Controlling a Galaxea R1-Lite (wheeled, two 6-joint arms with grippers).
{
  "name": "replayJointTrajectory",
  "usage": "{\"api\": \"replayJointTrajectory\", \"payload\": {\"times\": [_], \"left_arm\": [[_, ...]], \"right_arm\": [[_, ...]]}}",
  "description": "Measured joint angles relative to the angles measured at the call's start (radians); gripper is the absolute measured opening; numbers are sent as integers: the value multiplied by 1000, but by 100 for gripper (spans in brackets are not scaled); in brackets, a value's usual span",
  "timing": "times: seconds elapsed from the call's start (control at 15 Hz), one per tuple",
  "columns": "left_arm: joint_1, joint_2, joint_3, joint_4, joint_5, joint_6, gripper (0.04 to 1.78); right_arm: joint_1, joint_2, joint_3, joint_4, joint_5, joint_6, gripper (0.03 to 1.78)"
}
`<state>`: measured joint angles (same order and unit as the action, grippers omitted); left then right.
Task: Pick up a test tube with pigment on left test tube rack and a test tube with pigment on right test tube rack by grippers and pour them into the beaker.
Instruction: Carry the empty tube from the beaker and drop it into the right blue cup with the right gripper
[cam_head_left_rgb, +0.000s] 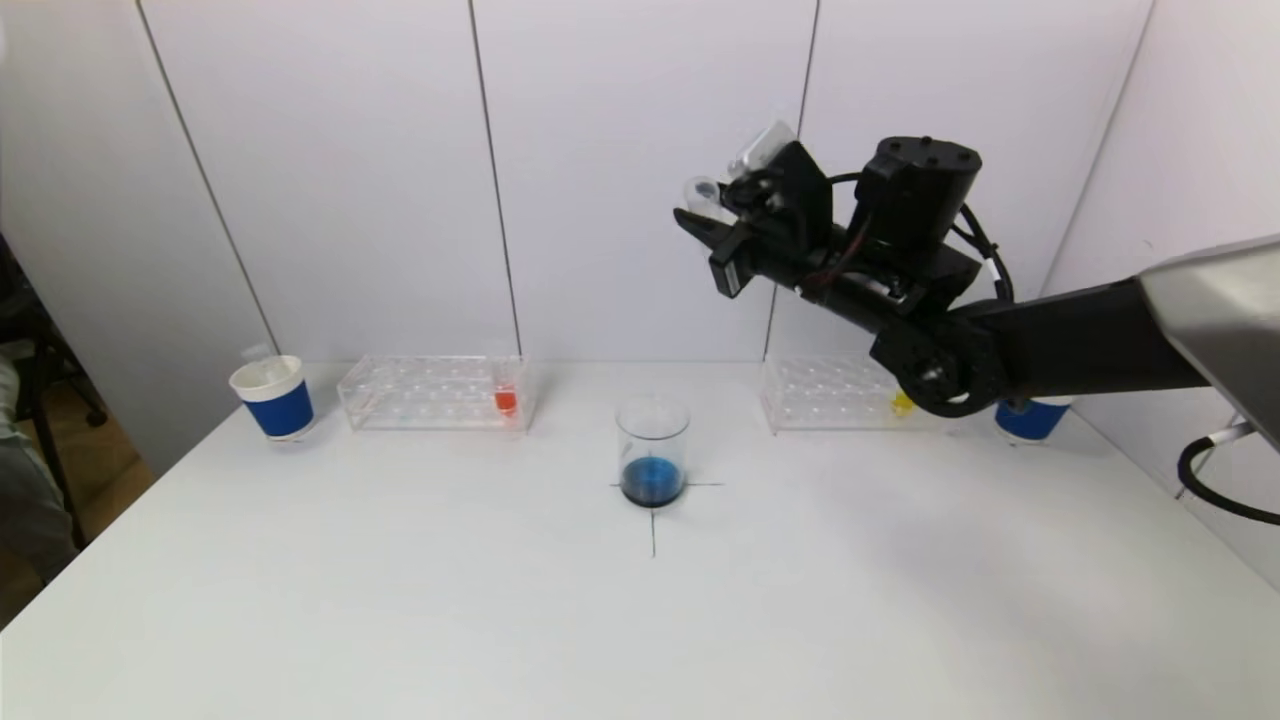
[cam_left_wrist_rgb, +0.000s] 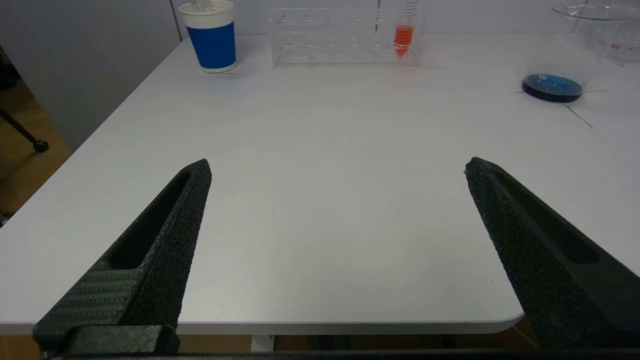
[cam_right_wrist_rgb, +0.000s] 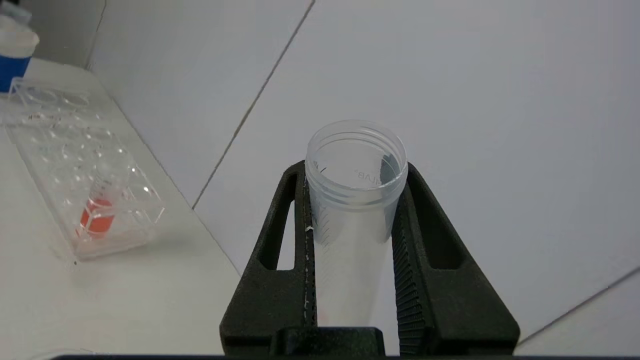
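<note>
A glass beaker (cam_head_left_rgb: 652, 455) with dark blue liquid stands at the table's middle on a cross mark; it also shows in the left wrist view (cam_left_wrist_rgb: 565, 55). The left rack (cam_head_left_rgb: 435, 392) holds a tube of orange pigment (cam_head_left_rgb: 506, 400). The right rack (cam_head_left_rgb: 830, 392) holds a tube of yellow pigment (cam_head_left_rgb: 903, 403). My right gripper (cam_head_left_rgb: 712, 235) is high above and right of the beaker, shut on a clear, empty-looking tube (cam_right_wrist_rgb: 355, 200), which is tilted with its mouth to the left. My left gripper (cam_left_wrist_rgb: 337, 165) is open and empty, low over the table's near left edge.
A blue-and-white paper cup (cam_head_left_rgb: 273, 397) stands left of the left rack. Another blue cup (cam_head_left_rgb: 1030, 418) stands right of the right rack, partly behind my right arm. White wall panels rise close behind the racks.
</note>
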<state>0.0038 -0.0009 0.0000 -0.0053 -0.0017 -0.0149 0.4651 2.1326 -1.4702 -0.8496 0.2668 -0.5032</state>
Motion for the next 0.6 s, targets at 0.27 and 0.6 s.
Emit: {"api": "replayJointTrajectory", "payload": {"times": [0.27, 0.6], "left_arm": [[0, 0, 0, 0, 0, 0, 177], [0, 0, 0, 0, 0, 0, 177]], "right_arm": [[-10, -64, -4, 68, -134, 127, 49], [-74, -154, -12, 151, -251, 231, 49]]}}
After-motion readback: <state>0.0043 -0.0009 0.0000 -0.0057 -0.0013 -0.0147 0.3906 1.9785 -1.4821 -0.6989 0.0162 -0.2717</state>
